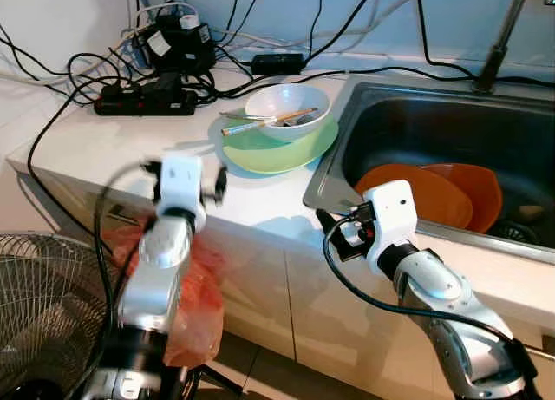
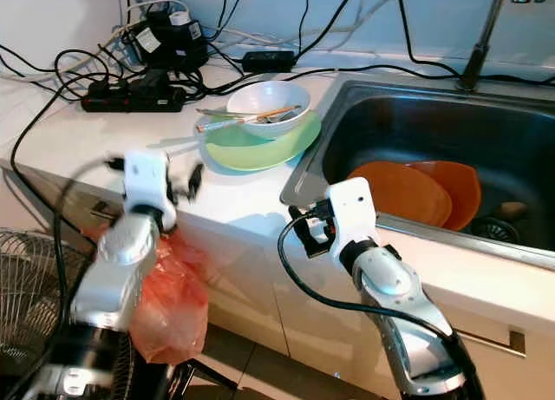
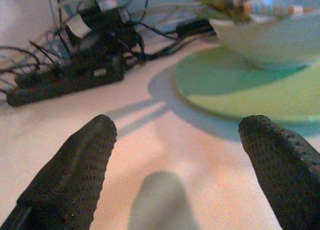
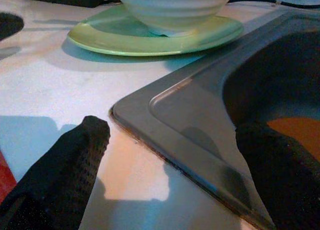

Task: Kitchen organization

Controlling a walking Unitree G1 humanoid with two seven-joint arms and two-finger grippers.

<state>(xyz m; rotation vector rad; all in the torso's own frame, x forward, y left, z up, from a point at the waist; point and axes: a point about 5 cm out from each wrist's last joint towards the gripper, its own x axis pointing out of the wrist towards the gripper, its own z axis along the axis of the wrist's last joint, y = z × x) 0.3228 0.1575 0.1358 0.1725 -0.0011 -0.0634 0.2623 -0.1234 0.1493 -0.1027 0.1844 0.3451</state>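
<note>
Dishes are the job: a white bowl sits on a green plate on the white counter, just beside the steel sink, where two orange plates lean. Chopsticks and what looks like a spoon rest loose in the bowl, so lifting it level matters. Bowl and plate look glazed, stiff, slick and breakable; I judge the bowl's rim the best hold, then the plate's overhanging edge. The left gripper hovers over the counter near the plate, fingers spread and empty; the right gripper hangs parted and empty at the sink's corner. Behind lie a power strip and tangled cables; a fan and an orange bag sit below.
</note>
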